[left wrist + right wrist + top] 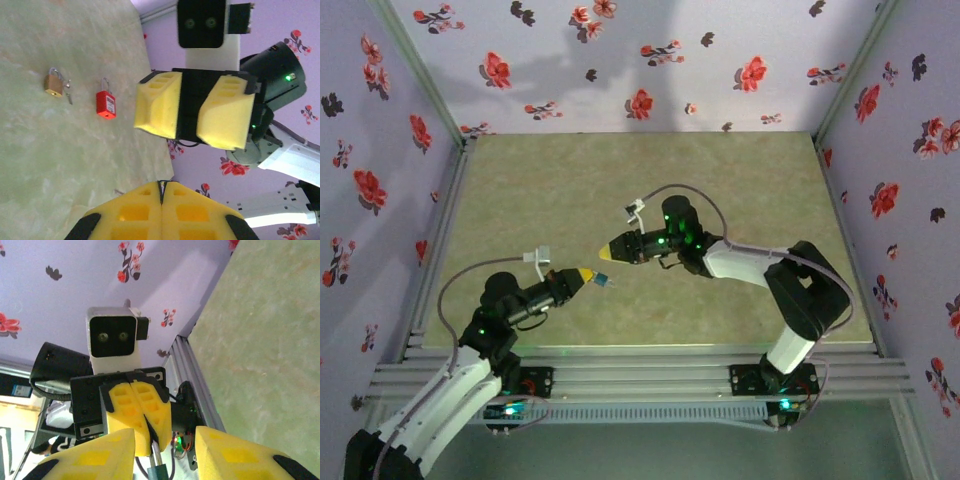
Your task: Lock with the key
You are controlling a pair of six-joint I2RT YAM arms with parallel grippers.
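My left gripper (588, 273) is shut on the silver shackle of a small teal padlock (161, 473), whose body sticks out past its yellow fingertips (606, 281). In the left wrist view a thin dark sliver shows between its closed fingers (145, 210). My right gripper (607, 252) faces it tip to tip, just above. Its yellow fingers (235, 455) stand apart, but the padlock is not between them. A brass padlock (52, 84) lies on the table with a small key (68, 93) beside it.
A red padlock (106, 102) lies on the green mat (620, 180) near the brass one. Flowered walls close in the back and both sides. An aluminium rail (640, 365) runs along the near edge, with the arm bases on it.
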